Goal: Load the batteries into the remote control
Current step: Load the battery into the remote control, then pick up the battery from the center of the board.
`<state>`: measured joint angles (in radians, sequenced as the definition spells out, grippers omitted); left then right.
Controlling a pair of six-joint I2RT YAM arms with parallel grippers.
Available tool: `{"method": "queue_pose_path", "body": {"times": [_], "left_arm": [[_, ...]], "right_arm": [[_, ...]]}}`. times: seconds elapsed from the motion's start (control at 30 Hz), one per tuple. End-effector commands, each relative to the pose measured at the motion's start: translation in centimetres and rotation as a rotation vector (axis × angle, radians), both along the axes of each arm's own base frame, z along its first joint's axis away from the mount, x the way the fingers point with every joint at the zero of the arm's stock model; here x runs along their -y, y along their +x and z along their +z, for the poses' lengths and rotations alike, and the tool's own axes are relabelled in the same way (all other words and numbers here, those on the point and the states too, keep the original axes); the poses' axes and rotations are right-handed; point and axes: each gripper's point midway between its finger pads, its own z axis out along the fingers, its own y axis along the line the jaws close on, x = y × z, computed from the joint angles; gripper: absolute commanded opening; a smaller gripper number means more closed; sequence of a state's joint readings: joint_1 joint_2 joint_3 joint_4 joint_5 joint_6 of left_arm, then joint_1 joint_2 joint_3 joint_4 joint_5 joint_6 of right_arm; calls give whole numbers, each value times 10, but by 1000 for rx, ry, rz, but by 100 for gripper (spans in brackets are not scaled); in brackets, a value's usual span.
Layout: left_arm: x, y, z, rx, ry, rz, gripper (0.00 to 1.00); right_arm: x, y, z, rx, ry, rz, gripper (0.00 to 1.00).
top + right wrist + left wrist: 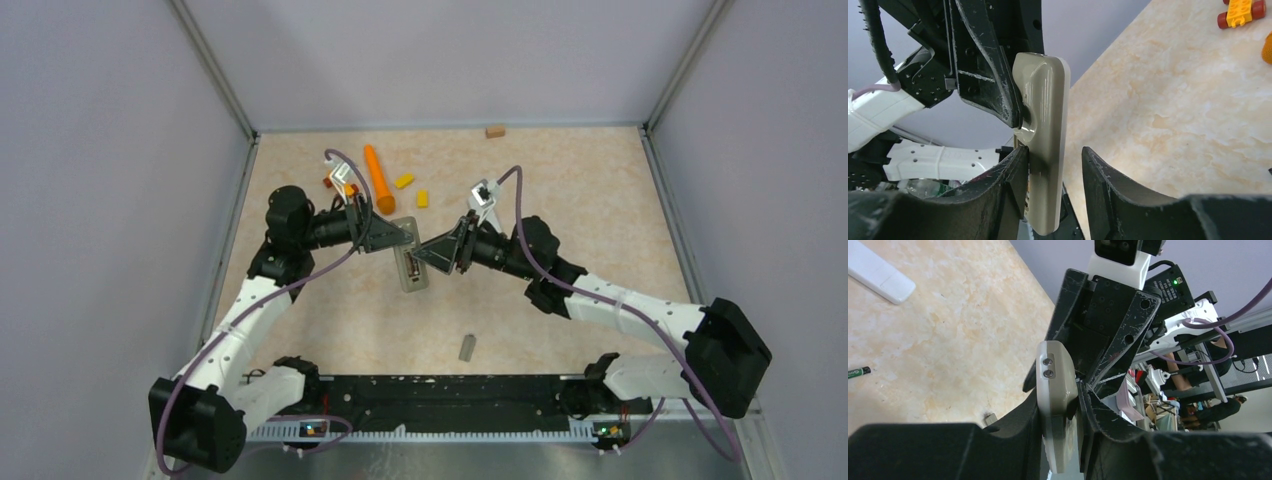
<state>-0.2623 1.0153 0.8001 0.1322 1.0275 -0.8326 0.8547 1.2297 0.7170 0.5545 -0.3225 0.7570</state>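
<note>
A grey-beige remote control (411, 268) is held up above the table's middle, between both grippers. My left gripper (400, 238) is shut on its far end; in the left wrist view the remote (1055, 385) is pinched between the fingers (1058, 390). My right gripper (432, 256) straddles the remote (1045, 130) with its jaws apart. One finger (1013, 170) touches it and the other (1098, 175) stands clear of it. One battery (858, 372), slim and dark, lies on the table in the left wrist view. The other batteries are out of view.
A small grey piece (466, 346) lies near the front. An orange carrot-shaped toy (378, 178), two yellow blocks (404, 181) and a brown block (494, 131) lie at the back. A white remote (878, 275) shows in the left wrist view.
</note>
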Motion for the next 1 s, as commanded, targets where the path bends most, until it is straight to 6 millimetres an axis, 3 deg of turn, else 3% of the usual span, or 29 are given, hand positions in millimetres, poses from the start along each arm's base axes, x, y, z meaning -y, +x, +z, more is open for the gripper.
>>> {"method": "queue_pose_path", "body": {"times": [0.0, 0.2, 0.4, 0.57, 0.7, 0.8, 0.9, 0.97], "left_arm": [[1, -7, 22, 102, -23, -40, 0], [0, -6, 27, 99, -25, -31, 0], [-2, -5, 32, 97, -15, -13, 0], [-9, 5, 17, 79, 49, 45, 0], [-16, 11, 10, 107, 92, 92, 0], [-23, 17, 6, 130, 139, 157, 0], [-36, 32, -3, 120, 216, 277, 0], [-48, 41, -11, 100, 272, 373, 0]], "right_arm": [[1, 13, -4, 55, -95, -58, 41], [6, 22, -33, 117, -267, -132, 38], [21, 28, -48, 220, -404, -202, 38], [37, 30, -34, 257, -405, -257, 41], [40, 16, -7, 285, -327, -221, 59], [41, 10, 3, 272, -297, -196, 64], [45, 20, -7, 252, -346, -230, 64], [47, 29, -28, 236, -421, -236, 64]]}}
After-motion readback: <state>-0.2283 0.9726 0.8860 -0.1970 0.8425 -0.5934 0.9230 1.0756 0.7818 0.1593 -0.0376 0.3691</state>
